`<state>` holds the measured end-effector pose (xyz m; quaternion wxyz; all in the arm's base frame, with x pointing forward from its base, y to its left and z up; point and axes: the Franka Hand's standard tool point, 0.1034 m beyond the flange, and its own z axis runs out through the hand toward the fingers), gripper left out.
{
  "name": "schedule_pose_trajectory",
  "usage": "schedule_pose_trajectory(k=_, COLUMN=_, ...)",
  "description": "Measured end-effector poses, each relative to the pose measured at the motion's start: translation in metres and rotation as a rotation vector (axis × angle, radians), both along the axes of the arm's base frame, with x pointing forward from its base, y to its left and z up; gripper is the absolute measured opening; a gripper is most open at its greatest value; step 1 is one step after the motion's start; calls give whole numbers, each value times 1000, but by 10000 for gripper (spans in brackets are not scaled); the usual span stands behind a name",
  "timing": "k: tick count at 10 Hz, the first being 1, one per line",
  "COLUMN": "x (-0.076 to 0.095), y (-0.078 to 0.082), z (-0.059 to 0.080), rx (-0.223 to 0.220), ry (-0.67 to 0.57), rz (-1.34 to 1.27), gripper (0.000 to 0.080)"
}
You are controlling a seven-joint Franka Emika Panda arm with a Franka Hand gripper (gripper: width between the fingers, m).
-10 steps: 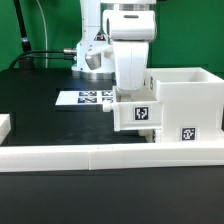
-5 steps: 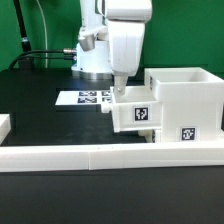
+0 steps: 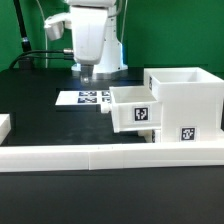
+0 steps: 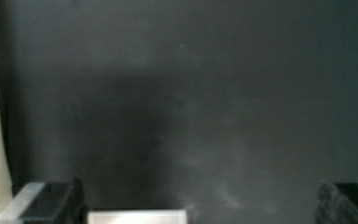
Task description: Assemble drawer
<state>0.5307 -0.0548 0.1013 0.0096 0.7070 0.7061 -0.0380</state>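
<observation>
The large white drawer casing [image 3: 186, 98] stands at the exterior view's right, with a tag on its front. A smaller white box tray [image 3: 134, 110] with a tag sits partly pushed into the casing's left side. My gripper [image 3: 87, 69] hangs above the table to the exterior view's left of the tray, clear of it and holding nothing. In the wrist view the gripper [image 4: 202, 205] has its fingers [image 4: 51, 200] wide apart over dark table. A white edge [image 4: 137, 216] shows between them; I cannot tell what it belongs to.
The marker board [image 3: 85, 98] lies flat on the black table below the gripper. A long low white border wall [image 3: 100, 154] runs along the front. A small white part [image 3: 5, 125] sits at the exterior view's left edge.
The gripper was down at the box tray one second ago. It has since lifted off it and moved up and to the exterior view's left. The tray stays at the casing.
</observation>
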Motion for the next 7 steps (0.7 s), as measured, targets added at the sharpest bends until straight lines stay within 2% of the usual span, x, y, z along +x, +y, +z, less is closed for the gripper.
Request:
schedule_pose_trajectory(k=2, x=1, y=-5, z=1, rx=21, ry=13, rz=34, gripper=648)
schedule_pose_trajectory(k=3, x=17, y=-11, z=4, rx=73, ry=16, rz=46, gripper=648)
schedule_pose_trajectory(k=5, x=20, y=-13, z=-18, rx=158, ry=39, rz=62, gripper=648)
schedule_pose_trajectory(k=6, x=25, y=-14, z=-22, rx=192, ry=44, rz=59, gripper=648)
schedule_pose_trajectory(k=7, x=27, y=-15, z=-29, rx=251, ry=55, rz=44, gripper=648)
